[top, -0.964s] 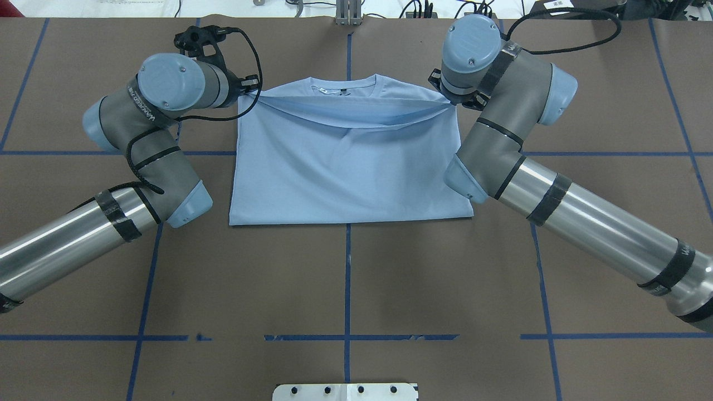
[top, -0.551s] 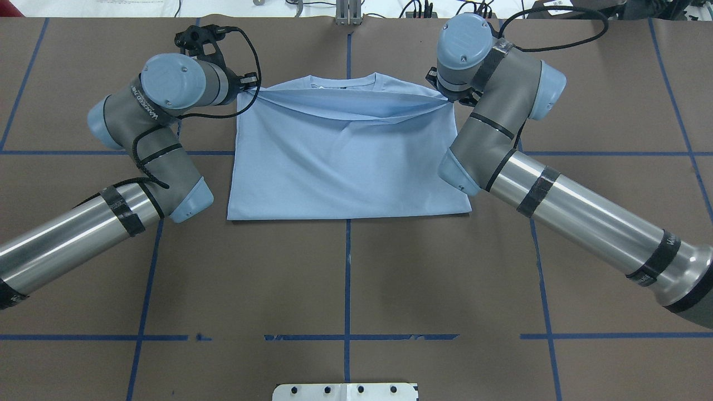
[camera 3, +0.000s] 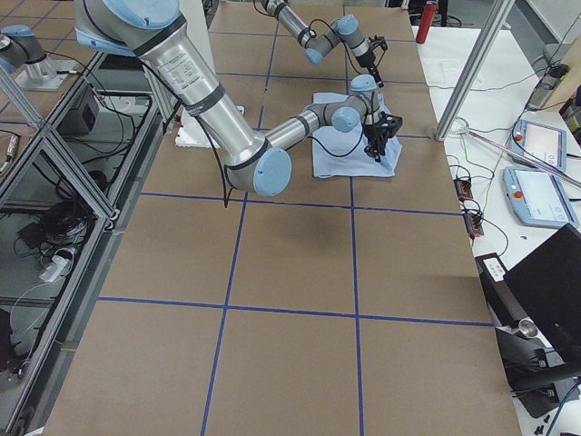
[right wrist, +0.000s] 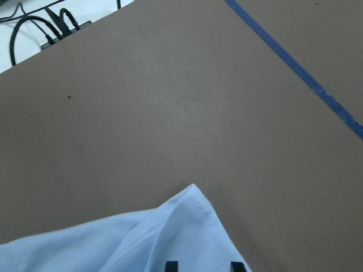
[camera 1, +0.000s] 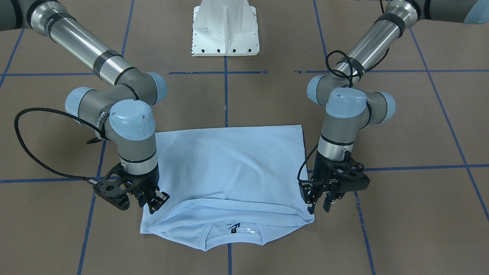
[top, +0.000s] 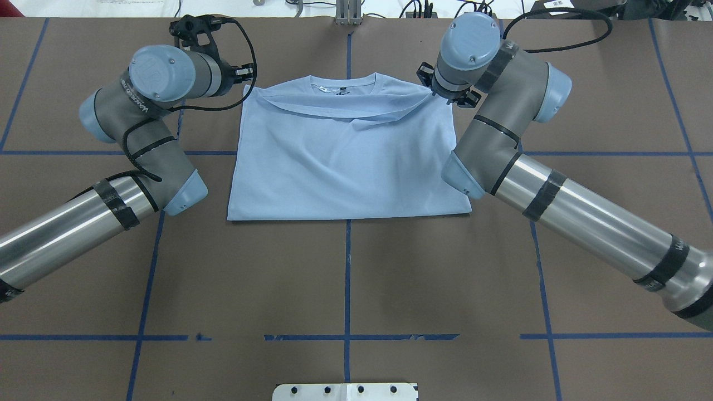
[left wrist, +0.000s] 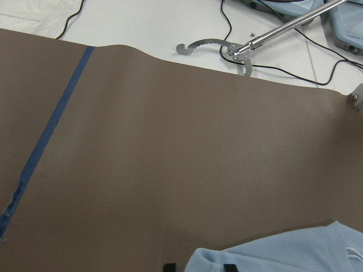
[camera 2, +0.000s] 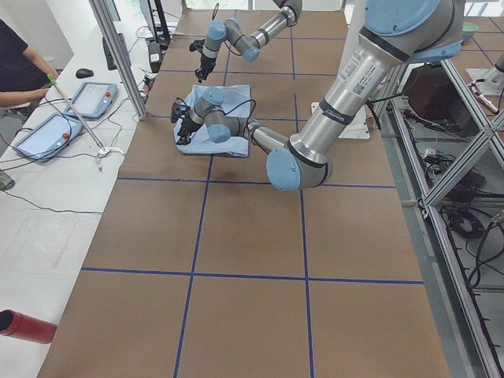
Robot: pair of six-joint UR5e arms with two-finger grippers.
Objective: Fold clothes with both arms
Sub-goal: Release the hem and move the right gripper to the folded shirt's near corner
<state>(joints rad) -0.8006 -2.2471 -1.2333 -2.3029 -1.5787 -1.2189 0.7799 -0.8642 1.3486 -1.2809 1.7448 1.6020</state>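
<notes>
1. lying flat on the brown bench (top: 445, 278), the light blue t-shirt (top: 345, 167) sits toward 12 o'clock from the bench's middle in the overhead view, straddling the centre blue tape line (top: 346, 278).
2. the t-shirt is doubled over. its fold is at the 6 o'clock side, and the top layer's free edge runs side to side just short of the collar (top: 356, 83) at 12 o'clock. soft wrinkles cross the middle of the top layer.
3. inside the collar the dark neck label (camera 1: 233, 228) and the white tag (camera 1: 250, 230) lie uncovered.
4. the left arm (top: 67, 234) comes in from 8 o'clock, and the left end effector (camera 1: 320, 204) hangs at the shirt's 10 o'clock corner. its fingers are spread and hold nothing, and its wrist view shows two black fingertips (left wrist: 169, 266) apart with cloth below them.
5. the right arm (top: 601, 228) comes in from 4 o'clock, and the right end effector (camera 1: 156, 202) is at the shirt's 2 o'clock corner. its fingers are also parted with nothing clamped. whether either set of tips touches the cloth, i cannot tell.
6. the white pedestal base (camera 1: 225, 26) stands at the bench's 6 o'clock edge.
7. a person (camera 2: 17, 63) is at the white side table (camera 2: 47, 197) beyond the 12 o'clock edge.
</notes>
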